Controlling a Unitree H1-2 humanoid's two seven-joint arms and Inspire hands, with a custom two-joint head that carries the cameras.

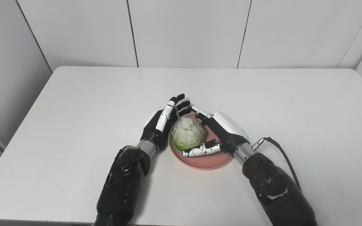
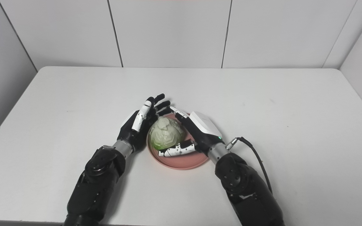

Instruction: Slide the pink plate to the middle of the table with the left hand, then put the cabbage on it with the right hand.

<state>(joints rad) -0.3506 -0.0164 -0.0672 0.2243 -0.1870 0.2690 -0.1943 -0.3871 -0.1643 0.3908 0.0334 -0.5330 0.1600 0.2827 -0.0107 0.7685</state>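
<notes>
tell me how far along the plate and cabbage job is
Done: the plate sits near the table's middle, and the cabbage rests on it. In hand: the right hand is curled around the cabbage, thumb at its near side; whether it grips is unclear. The left hand stands open beside the plate's left rim. Left: release and withdraw the right hand.

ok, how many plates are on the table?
1. The pink plate sits near the table's middle, under the cabbage, between the left robot hand and the right robot hand. No others visible; the arms hide little.
</notes>
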